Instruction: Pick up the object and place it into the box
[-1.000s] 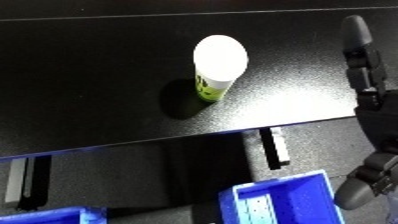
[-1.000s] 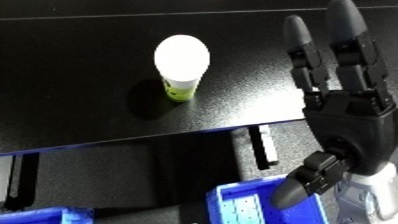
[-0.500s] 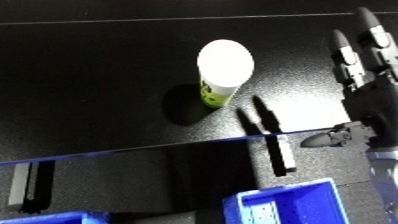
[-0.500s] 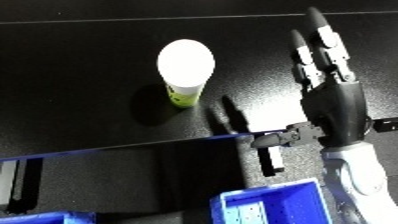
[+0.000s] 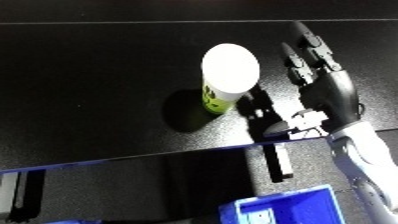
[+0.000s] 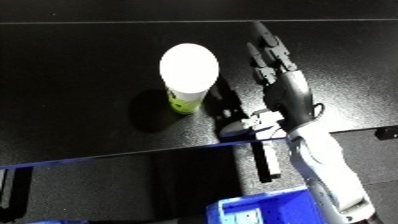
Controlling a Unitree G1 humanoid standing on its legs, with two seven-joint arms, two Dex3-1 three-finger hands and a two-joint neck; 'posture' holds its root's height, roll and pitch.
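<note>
Your right hand (image 5: 327, 92) is reaching out over the black worktop (image 5: 98, 75), fingers (image 5: 306, 42) stretched straight and close together, the thumb (image 5: 258, 107) sticking out low toward the cup (image 5: 227, 77). Nothing is sitting in that hand; it is holding nothing at all. The cup is standing upright on the worktop, just to the left of your hand: a white lid on top, a pale body with a green band and dark print near the base. Your thumb is lying near the foot of the cup, and from up here I can see a clear gap between them. The fingers are pointing away from you, past the cup's far side, well clear of its lid. A dark shadow is pooling on the worktop to the left of the cup. Your white and silver forearm (image 6: 324, 165) is coming in from the lower right, crossing the near edge of the worktop. Down below that edge, the blue bin (image 5: 298, 210) is showing at the bottom of the view, its rim catching the light, well apart from the cup. Your left hand is not showing in either eye
</note>
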